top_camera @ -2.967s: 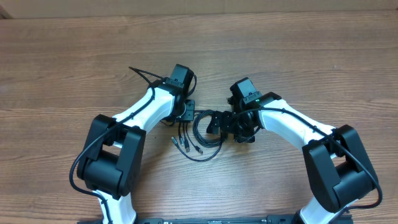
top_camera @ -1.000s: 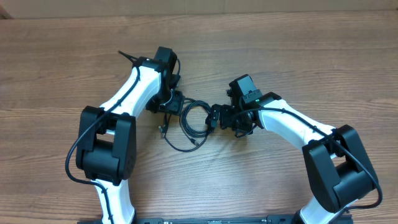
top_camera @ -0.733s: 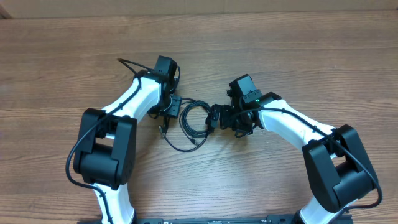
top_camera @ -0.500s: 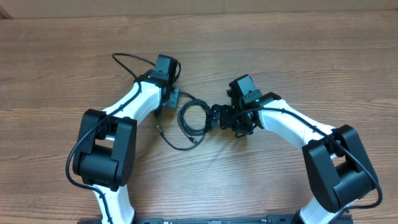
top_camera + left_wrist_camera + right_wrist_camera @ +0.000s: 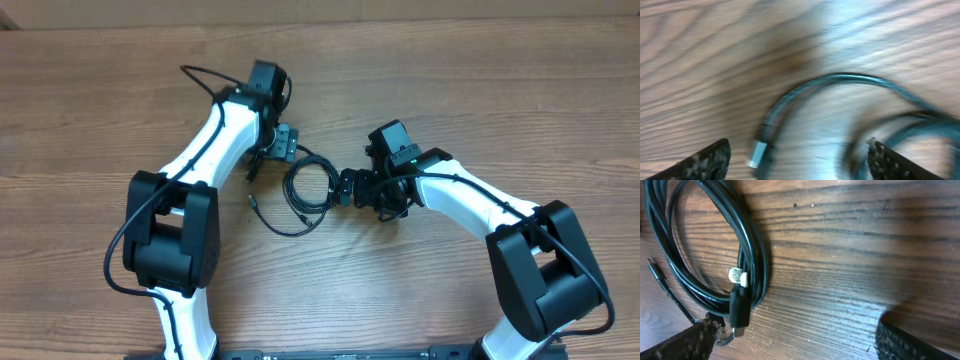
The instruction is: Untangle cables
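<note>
A: One cable (image 5: 285,232) free yet?
B: Partly: the left hand (image 5: 283,143) has just opened and dropped it on the surface (image 5: 450,80); the coil (image 5: 310,187) lies beside the open right hand (image 5: 345,188).

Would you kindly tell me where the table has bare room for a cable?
Bare wood runs along the far edge of the table and both its sides. Crowded: between the left gripper and right gripper, where the cables lie.
</note>
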Available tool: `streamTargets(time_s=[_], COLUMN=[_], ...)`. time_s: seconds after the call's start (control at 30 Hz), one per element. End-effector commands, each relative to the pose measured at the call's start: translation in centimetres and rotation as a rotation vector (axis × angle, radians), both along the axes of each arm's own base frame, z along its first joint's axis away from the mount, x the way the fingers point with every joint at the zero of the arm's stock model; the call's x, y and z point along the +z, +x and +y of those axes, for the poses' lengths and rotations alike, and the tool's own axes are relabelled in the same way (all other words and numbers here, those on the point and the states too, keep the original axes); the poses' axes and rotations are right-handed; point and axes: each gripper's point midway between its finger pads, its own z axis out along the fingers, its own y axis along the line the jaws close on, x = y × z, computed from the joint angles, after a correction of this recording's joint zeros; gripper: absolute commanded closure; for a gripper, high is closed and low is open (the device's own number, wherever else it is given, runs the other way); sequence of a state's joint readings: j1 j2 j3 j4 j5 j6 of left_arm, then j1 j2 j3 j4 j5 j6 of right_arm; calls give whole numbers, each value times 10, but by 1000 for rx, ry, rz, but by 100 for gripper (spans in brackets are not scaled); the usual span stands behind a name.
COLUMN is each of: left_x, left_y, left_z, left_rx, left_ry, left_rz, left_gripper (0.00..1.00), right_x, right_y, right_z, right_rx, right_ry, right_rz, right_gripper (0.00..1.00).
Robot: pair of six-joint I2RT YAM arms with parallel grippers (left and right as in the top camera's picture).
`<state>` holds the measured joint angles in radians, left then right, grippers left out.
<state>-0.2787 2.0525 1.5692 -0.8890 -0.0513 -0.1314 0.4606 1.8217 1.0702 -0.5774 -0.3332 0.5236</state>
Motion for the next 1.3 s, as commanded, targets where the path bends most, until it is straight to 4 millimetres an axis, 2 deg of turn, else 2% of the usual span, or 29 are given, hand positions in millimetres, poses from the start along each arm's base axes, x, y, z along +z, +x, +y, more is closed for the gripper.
streamTargets(time_s=[0.0, 0.07, 0.17, 0.3, 0.37, 0.47, 0.53, 0.6, 0.63, 0.7, 0.83, 0.97, 1.07, 1.13, 1.27], left_x=[9, 0, -13, -33, -42, -53, -57, -57, -57, -55, -39, -10, 17, 40, 70], left_y=[-10, -18, -26, -39, -40, -37, -37, -38, -39, -41, -45, -46, -53, -62, -77], left_z=[-36, -41, -44, -50, -54, -57, -59, -59, -58, -57, -63, -86, -103, -115, -128], left_rx=[-37, -44, -52, -73, -86, -100, -106, -105, -105, -102, -122, -283, -424, -549, -707], left_ry=[-211, -240, -246, -242, -245, -241, -247, -247, -246, -243, -284, -394, -490, -569, -684], left_rz=[64, 94, 108, 120, 104, 61, 45, 50, 53, 65, 107, 118, 126, 128, 124], left_gripper=[23, 33, 34, 41, 42, 49, 65, 90, 96, 96, 96, 96, 96, 96, 96], right_x=[-5, -5, -5, -5, -5, -5, -5, -5, -5, -5, -1, 16, 38, 60, 86], right_y=[-3, -3, -3, -3, -3, -3, -3, -3, -3, -1, -1, 1, -1, -7, -16], right_z=[-3, -3, -3, -3, -3, -3, -3, -3, -3, -4, -7, -13, -12, -11, -18], right_rx=[-4, -4, -4, -4, -4, -4, -4, -4, -4, -7, 0, 47, 163, 264, 333], right_ry=[-12, -12, -12, -12, -12, -12, -12, -12, -12, -19, -11, 44, 166, 300, 473], right_rz=[11, 11, 10, 11, 11, 11, 11, 11, 11, 3, 18, 35, 12, -11, -33], right_gripper=[0, 0, 0, 0, 0, 0, 0, 0, 0, 0, 0, 0, 0, 0, 3])
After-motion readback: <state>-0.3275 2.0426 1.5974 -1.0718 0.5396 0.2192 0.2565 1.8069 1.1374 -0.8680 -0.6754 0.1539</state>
